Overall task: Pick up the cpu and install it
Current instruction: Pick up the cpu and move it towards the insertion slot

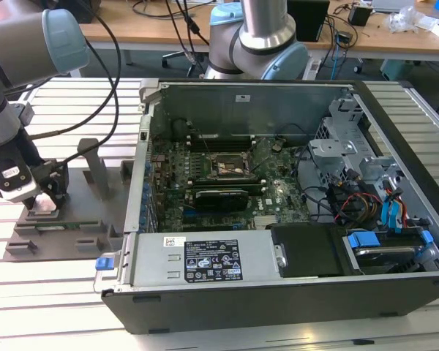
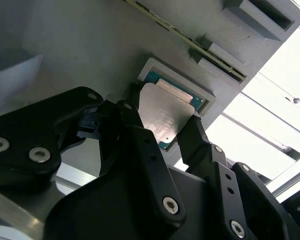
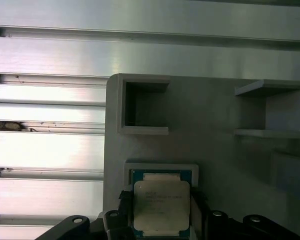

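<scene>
**Item: cpu at the holder plate, claw in place**

- Claw (image 1: pixel 45 196): seen at the exterior view's left, lowered onto the grey holder plate (image 1: pixel 80 219). In both wrist views its black fingers (image 2: pixel 135 127) stand one on each side of the cpu, pressed against two opposite edges, so the claw (image 2: pixel 162 122) is clamped on the chip.
- Cpu (image 3: pixel 161 202): directly between the fingertips, silvery top plate facing up, green board edge showing around it. It sits at a pale-rimmed recess (image 3: pixel 161 166) in the plate. Whether it has left the recess floor cannot be told. In the second wrist view the cpu (image 2: pixel 165 112) shows the same placing.
- Holder plate (image 3: pixel 215 100): directly under the claw, with two empty square pockets (image 3: pixel 142 107) just beyond the cpu's recess.
- Slatted aluminium table (image 1: pixel 58 307): beneath the plate and the claw.
- Computer case (image 1: pixel 278 292): open, lying beside the plate, apart from the claw toward the exterior view's right.
- Socket frame (image 1: pixel 233 167): on the board inside the case, well apart from the claw, standing open.
- Black expansion card (image 1: pixel 219 196): just beside the socket frame, also well apart from the claw.
</scene>
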`<state>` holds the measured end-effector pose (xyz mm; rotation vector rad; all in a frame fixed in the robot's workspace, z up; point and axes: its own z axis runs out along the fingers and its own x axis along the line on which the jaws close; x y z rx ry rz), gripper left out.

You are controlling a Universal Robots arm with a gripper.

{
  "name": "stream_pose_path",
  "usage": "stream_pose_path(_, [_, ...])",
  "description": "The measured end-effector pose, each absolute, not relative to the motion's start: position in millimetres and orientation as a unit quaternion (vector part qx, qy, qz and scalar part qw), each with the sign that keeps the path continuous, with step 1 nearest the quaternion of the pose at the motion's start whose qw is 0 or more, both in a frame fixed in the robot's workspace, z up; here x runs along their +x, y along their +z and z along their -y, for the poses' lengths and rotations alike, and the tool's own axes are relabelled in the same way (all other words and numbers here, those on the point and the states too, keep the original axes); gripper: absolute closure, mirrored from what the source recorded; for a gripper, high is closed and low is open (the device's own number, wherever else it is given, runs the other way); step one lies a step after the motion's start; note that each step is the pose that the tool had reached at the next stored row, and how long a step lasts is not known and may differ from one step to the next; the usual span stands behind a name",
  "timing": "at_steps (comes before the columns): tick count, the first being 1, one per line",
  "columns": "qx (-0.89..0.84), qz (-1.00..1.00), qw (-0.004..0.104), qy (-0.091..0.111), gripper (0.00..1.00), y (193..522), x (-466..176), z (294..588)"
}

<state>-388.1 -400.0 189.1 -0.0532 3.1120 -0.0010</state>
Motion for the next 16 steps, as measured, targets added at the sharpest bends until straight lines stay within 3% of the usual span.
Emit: stream_pose_path(16, [-0.017, -1.000, 0.015, 0.000, 0.45, 229.8, -388.1, 400.0])
